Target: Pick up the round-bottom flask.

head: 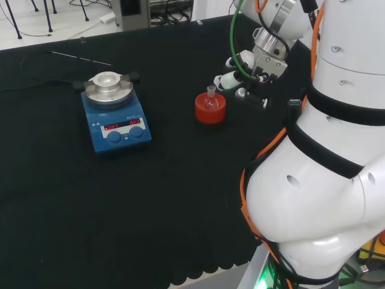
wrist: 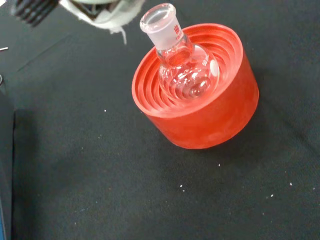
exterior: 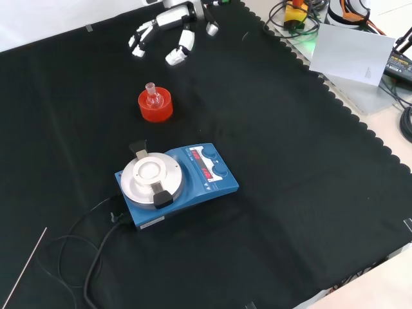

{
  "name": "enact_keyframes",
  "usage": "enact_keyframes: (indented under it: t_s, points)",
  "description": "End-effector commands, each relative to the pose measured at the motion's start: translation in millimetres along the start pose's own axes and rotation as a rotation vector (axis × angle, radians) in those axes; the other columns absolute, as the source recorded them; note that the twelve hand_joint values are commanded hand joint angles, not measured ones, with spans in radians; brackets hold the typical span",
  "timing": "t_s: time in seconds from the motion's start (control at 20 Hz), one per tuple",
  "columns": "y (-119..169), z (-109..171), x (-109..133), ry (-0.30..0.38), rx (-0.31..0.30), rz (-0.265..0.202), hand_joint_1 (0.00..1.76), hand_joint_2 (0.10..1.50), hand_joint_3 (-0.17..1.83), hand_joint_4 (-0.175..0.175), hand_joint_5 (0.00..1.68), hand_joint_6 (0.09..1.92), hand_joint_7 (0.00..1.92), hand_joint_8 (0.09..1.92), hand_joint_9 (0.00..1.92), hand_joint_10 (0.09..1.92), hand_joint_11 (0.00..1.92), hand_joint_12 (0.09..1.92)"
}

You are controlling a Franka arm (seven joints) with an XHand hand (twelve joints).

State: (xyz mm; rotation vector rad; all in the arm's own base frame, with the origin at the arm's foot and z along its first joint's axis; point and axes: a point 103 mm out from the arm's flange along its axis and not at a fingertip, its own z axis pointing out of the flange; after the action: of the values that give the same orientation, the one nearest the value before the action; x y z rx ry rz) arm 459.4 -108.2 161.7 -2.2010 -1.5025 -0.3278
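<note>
While I watch from the front view, I see the hand (exterior: 170, 29) reaching in from the top edge, its fingers (exterior: 180, 50) spread and relaxed, holding nothing. It hovers above the black cloth of the tabletop (exterior: 290, 193), and the round-bottom flask (exterior: 152, 96) stands nearer the camera than the fingertips, clearly apart from them with bare cloth between. The flask sits upright in a red ribbed stand (exterior: 155, 108), neck pointing up.

From the head view I find the flask (head: 210, 100) in its red stand (head: 210, 111) near the middle of the cloth, and the hand (head: 236, 78) just to its right and slightly farther back, close by but not touching. The white fingers point toward the flask's side.

Through the wrist view the flask (wrist: 182, 67) looks clear, its round bulb nested in the stand's (wrist: 200, 115) ribbed hollow, neck leaning slightly off upright as this camera shows it. A blurred white part of the hand (wrist: 100, 10) shows beside the neck's mouth; I cannot tell any contact there.

Farther along the cloth, a blue hotplate stirrer (exterior: 177, 183) with a round silver top stands well apart from the flask, its cable trailing across the cloth.
</note>
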Motion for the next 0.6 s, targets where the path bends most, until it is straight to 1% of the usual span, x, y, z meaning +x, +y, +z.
enact_keyframes:
  t_s: [0.05,0.2,0.5,0.6]
  points:
    - [8,13,-7,0.018,-0.005,-0.018,0.91,0.61,0.76,-0.042,0.51,0.09,0.05,0.57,0.21,0.7,0.0,1.19]
    - [13,26,-3,0.017,-0.002,-0.026,0.91,0.61,0.77,-0.042,0.52,0.09,0.06,0.57,0.22,0.7,0.0,1.2]
    - [24,28,-8,0.04,0.001,-0.048,0.91,0.61,0.77,-0.042,0.52,0.09,0.06,0.57,0.23,0.69,0.0,1.21]
    - [27,30,-7,0.044,-0.01,-0.064,0.91,0.6,0.77,-0.042,0.52,0.09,0.06,0.57,0.23,0.69,0.0,1.21]
